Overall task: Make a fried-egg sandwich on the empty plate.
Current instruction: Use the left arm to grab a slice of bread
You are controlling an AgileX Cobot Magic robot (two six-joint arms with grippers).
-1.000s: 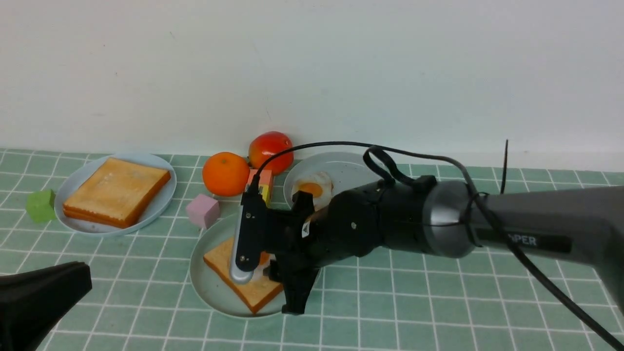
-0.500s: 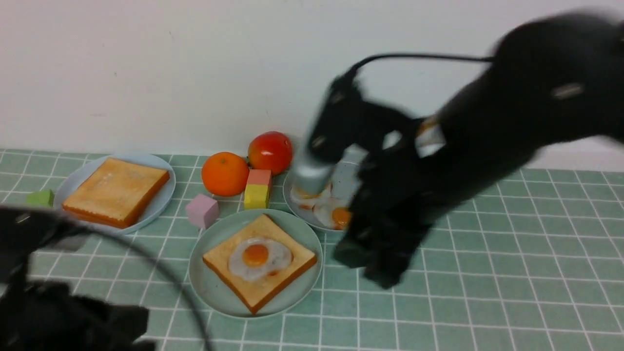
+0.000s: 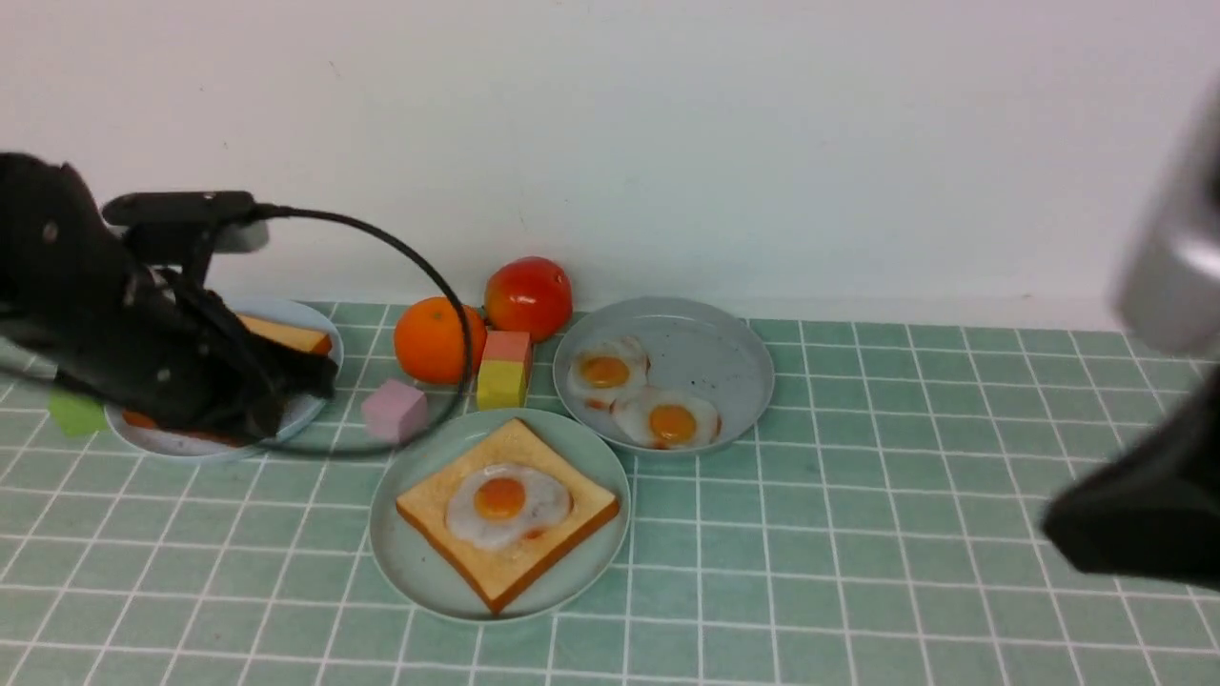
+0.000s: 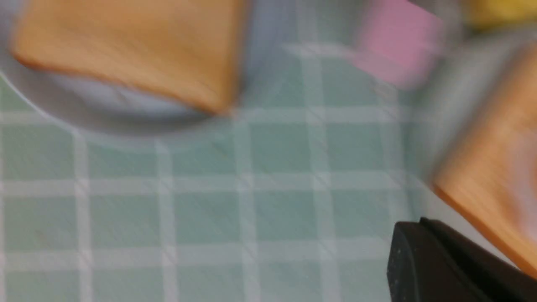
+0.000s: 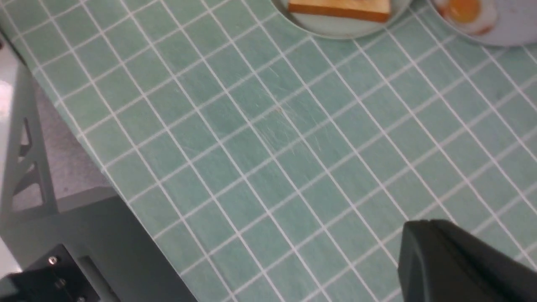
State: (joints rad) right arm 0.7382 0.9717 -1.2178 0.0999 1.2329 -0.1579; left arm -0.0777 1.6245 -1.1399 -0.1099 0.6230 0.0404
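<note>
Green tiles cover the worktop (image 3: pixel 858 572), and the mint plate (image 3: pixel 410 562) lies on it between the two tools. It is to the right of the left tool (image 3: pixel 310 386), and well to the left of the right tool (image 3: pixel 1077 524). On it sits one toast slice (image 3: pixel 572 519), a corner toward the robot, with a fried egg (image 3: pixel 500 503) flat on top, yolk up.

The left tool hangs in the air over the tiles, on the robot's side of a blue-grey plate (image 3: pixel 181 443), and the arm hides most of the second toast slice (image 3: pixel 291 335) lying there. Its jaws are together with nothing between them; it does not touch the slice. In the blurred left wrist view that slice lies flat on its plate, apart from the one black finger (image 4: pixel 440 264) in sight. A pink block (image 3: pixel 396 412) stands just right of this tool, and a green block (image 3: pixel 76 414) sits farther to its left beside the arm. Beyond the pink block are an orange (image 3: pixel 429 338), a tomato (image 3: pixel 529 295) and a red-and-yellow block (image 3: pixel 503 370).

The right tool, blurred at the edge of the front view, has its jaws together and empty, with only bare tiles near it. Between it and the tomato, another blue-grey plate (image 3: pixel 724 353) carries two spare eggs (image 3: pixel 672 422).
</note>
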